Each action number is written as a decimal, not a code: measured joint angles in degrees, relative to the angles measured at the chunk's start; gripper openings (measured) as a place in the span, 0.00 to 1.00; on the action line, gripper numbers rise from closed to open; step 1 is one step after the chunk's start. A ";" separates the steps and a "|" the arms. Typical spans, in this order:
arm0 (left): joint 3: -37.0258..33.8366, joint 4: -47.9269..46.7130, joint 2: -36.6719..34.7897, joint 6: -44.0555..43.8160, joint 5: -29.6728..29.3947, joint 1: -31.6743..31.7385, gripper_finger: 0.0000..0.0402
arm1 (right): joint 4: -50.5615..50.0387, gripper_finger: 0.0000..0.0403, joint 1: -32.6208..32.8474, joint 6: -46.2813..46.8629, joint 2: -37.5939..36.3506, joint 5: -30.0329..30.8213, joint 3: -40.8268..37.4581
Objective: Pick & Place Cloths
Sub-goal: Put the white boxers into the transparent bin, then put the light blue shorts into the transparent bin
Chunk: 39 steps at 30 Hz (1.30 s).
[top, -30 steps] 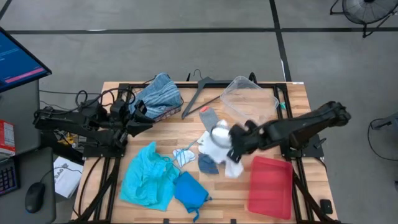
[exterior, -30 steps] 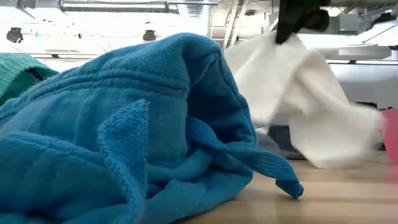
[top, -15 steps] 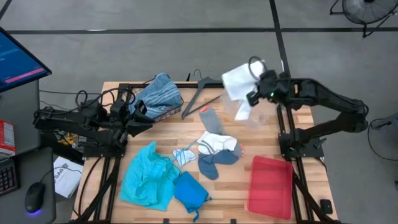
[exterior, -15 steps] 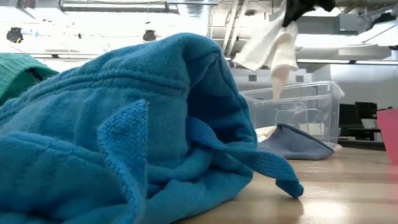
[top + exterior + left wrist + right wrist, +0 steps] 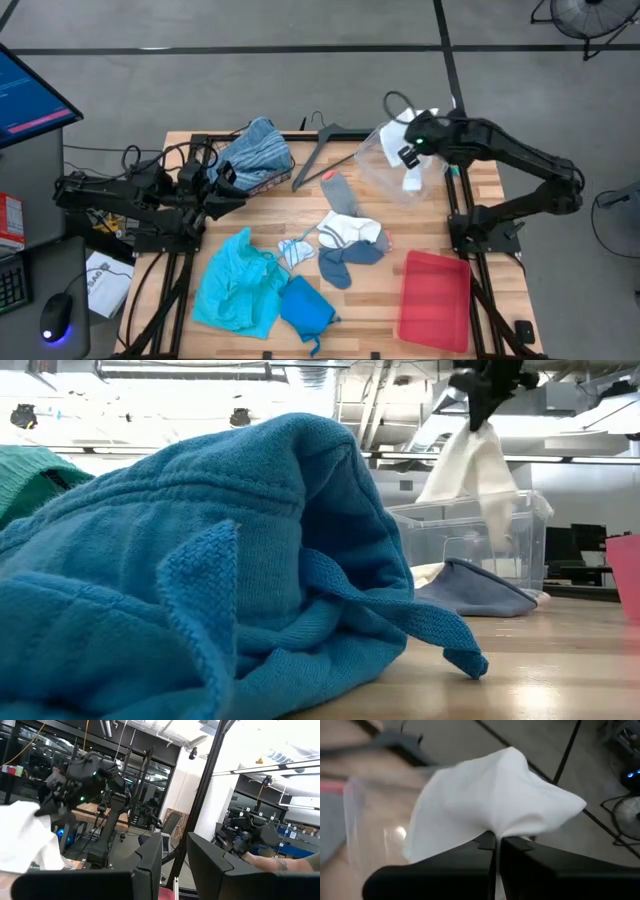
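Observation:
My right gripper [image 5: 405,153] is raised over the clear plastic bin [image 5: 395,170] at the table's far right and is shut on a white cloth [image 5: 472,465]. The cloth also covers the middle of the right wrist view [image 5: 490,800]. My left gripper [image 5: 236,192] waits open at the table's left, beside the blue-white striped cloth [image 5: 260,150]. A turquoise cloth [image 5: 238,282], a bright blue cloth [image 5: 306,306] and a heap of white and grey cloths [image 5: 348,236] lie bunched up on the table. My right gripper pinches a gathered fold at the white cloth's top [image 5: 492,832] between its two fingers, coming from above. The cloth is lifted clear of the table and hangs slack below the fingers. Its lower end [image 5: 495,525] reaches down to the height of the bin's rim.
A grey clothes hanger [image 5: 322,148] lies at the far edge, left of the bin. A flat red tray [image 5: 435,300] sits at the near right corner. The bright blue cloth [image 5: 200,570] blocks most of the low view. Bare wood shows between the heap and the bin.
My right gripper has carried the white cloth up off the heap in the table's middle and toward the far right, over the clear bin. In the last half second it has kept moving over the bin, and the cloth has swung to hang straight down.

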 joint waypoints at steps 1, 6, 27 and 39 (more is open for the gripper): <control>0.00 -0.02 0.00 -0.02 -0.02 0.00 0.19 | -0.62 0.00 0.38 0.02 1.09 -0.53 -0.02; 0.00 -1.84 -0.01 -1.27 0.00 0.00 0.19 | -2.39 0.00 2.73 0.02 5.75 -1.15 -0.02; -0.02 -36.87 1.56 -23.15 -0.11 -7.01 0.15 | -5.16 0.58 2.57 2.47 6.95 -17.93 -0.02; 0.00 -40.05 12.18 -41.01 -0.26 -29.17 0.00 | -5.11 0.86 9.11 4.80 4.90 -18.97 -0.02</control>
